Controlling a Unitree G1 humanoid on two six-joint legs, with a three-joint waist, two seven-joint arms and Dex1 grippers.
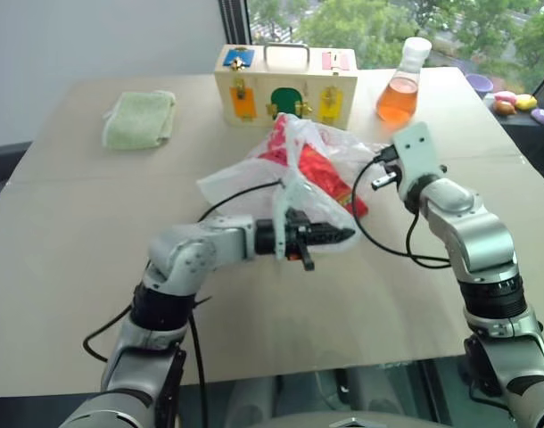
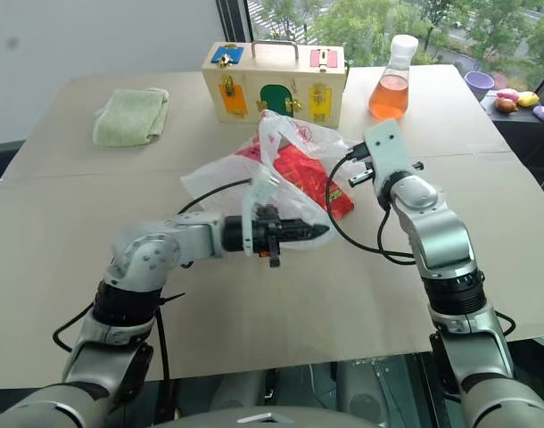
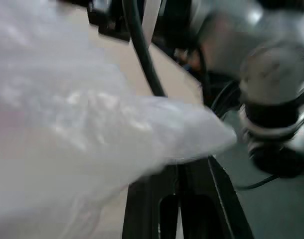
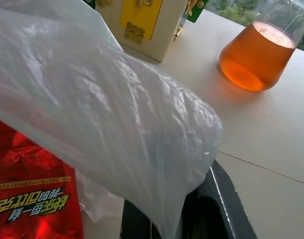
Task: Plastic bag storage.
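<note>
While the plastic bag lies crumpled at the centre of the head views, on the tan table just below the wooden box, both grippers are closed on its film. The left gripper reaches across the lower middle of the frame, pointing toward the right side, its black fingers pressed together with a fold of the translucent film bunched over them, as the left wrist view shows. The right gripper comes in from the right of the frame near the bag's right edge; in the right wrist view its jaws pinch a drawn-up sheet of the white film. A shiny red snack packet with yellow lettering lies against the bag, partly under its film, at its lower right in the head views. A flask of orange liquid stands in the upper right, just beside the box and apart from the bag. A folded green cloth rests in the upper left, well apart from the bag
</note>
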